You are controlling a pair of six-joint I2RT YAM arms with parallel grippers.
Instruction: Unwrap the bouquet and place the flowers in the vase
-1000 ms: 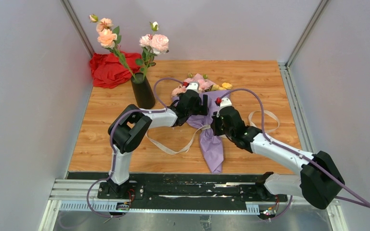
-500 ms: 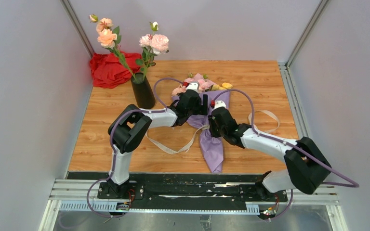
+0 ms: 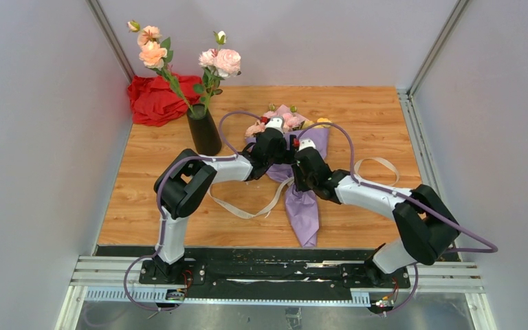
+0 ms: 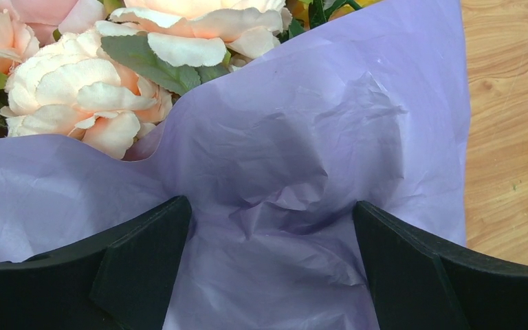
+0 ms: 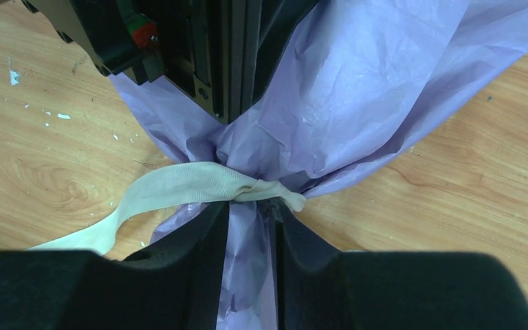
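Jaws of right gripper (image 5: 251, 213) narrow, straddling paper neck of bouquet (image 3: 304, 216) just below ribbon (image 5: 179, 189); pinch or clearance cannot be told. Left gripper (image 4: 271, 213) jaws wide over paper below flowers (image 4: 75, 96), holding nothing. Bouquet lies mid-table (image 3: 371, 117), blooms toward far edge. Ribbon still round neck, paper still wrapped. Vase (image 3: 204, 134) near far-left corner holds only taller roses (image 3: 152, 53). Judgement: unwrapping barely begun, transfer outstanding

One bouquet (image 3: 304, 216), one vase (image 3: 204, 132), one red cloth (image 3: 152, 102) — two tall rose stems (image 3: 155, 53).
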